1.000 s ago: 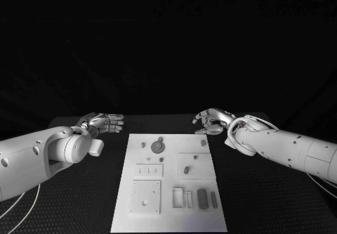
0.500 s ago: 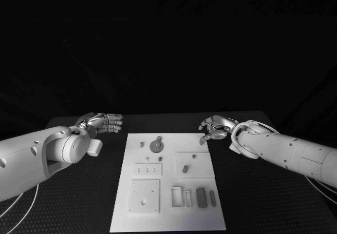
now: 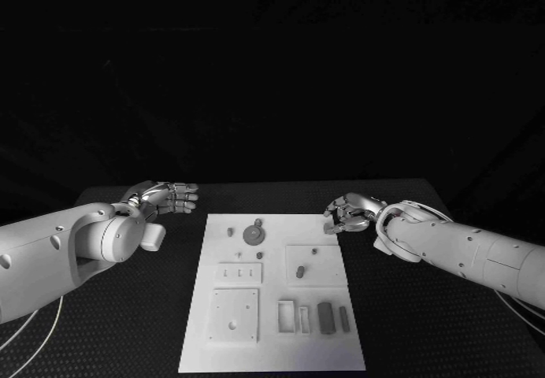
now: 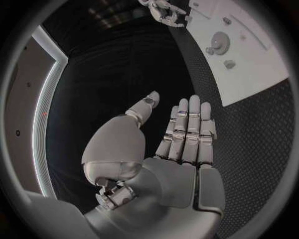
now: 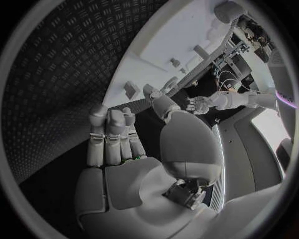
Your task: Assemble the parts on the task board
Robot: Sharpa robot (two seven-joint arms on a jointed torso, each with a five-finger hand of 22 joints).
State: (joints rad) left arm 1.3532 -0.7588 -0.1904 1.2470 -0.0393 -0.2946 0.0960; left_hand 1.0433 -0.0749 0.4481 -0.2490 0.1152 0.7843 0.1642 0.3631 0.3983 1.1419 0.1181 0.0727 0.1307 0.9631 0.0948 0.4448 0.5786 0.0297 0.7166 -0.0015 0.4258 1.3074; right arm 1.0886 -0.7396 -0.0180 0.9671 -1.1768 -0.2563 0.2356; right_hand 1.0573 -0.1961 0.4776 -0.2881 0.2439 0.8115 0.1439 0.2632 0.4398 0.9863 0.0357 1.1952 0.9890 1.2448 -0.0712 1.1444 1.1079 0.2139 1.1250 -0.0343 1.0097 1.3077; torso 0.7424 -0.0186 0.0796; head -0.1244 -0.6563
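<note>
The white task board (image 3: 272,346) lies in the middle of the black table. Small grey parts rest on it: a round one (image 3: 252,234) near the far end, a peg (image 3: 300,272) on a square block, and dark bars (image 3: 327,318) beside slots near the front. My right hand (image 3: 346,214) hovers at the board's far right corner, fingers bent down and thumb apart, holding nothing I can see. In the right wrist view a small part (image 5: 132,88) lies just beyond its fingertips (image 5: 99,113). My left hand (image 3: 166,197) hangs flat, fingers straight, off the board's far left corner.
The board (image 4: 249,64) appears in the left wrist view with the round part (image 4: 219,42) and my right hand (image 4: 165,10) beyond it. Ribbed black table (image 3: 443,323) flanks the board on both sides. My bulky forearms lie along each side.
My right hand has come nearer and lower, from beyond the board's far edge to over its far right corner, now covering the small part there. The left hand has stayed put.
</note>
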